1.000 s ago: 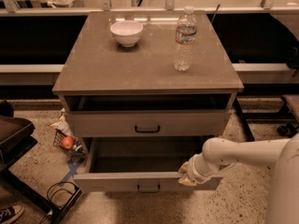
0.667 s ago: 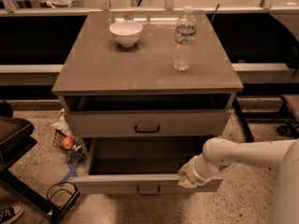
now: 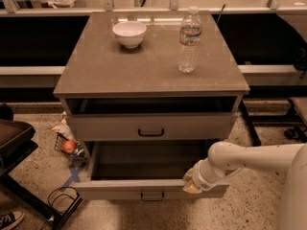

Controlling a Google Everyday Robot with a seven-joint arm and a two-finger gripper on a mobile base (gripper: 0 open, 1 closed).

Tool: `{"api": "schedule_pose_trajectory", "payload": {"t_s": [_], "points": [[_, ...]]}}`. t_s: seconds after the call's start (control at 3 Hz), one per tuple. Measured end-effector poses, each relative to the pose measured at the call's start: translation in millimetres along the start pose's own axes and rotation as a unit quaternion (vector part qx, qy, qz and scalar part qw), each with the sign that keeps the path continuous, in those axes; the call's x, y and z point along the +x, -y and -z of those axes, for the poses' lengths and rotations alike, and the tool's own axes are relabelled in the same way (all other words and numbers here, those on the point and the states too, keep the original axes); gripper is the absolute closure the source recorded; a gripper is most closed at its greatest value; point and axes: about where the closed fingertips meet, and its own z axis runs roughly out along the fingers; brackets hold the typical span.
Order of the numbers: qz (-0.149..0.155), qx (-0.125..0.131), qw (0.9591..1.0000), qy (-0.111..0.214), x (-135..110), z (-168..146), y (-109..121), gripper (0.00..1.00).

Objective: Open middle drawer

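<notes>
Six o'clock: middle drawer stands well out, cavity showing. At five o'clock the gripper sits on its front's top edge, likely hooked there to haul it; slightly open; opening or clamping, can't tell.

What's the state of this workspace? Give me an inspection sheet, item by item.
Surface: cabinet top holds a white bowl and an upright water bottle, standing apart.
Job's things: middle drawer pulled far out; interior dark, nothing seen inside. Top drawer above it.
Clutter: wire basket with a round red fruit on the floor, left of the cabinet.
Gripper: gripper at the right end of the middle drawer's front panel.
Cables: dark loop on the floor, lower left.
Surroundings: speckled floor; shoe at the corner.
</notes>
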Motion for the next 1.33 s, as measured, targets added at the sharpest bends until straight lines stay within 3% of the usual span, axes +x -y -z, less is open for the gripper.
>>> {"api": "schedule_pose_trajectory", "payload": {"t_s": [0.33,1.0,1.33], "points": [[0.000,-0.002,1.0000,0.000,-0.2,-1.4,-1.2,0.51],[0.001,-0.003,1.0000,0.000,-0.4,-2.6,-2.2,0.05],[0.001,-0.004,1.0000,0.000,-0.4,-3.3,-2.8,0.00]]}}
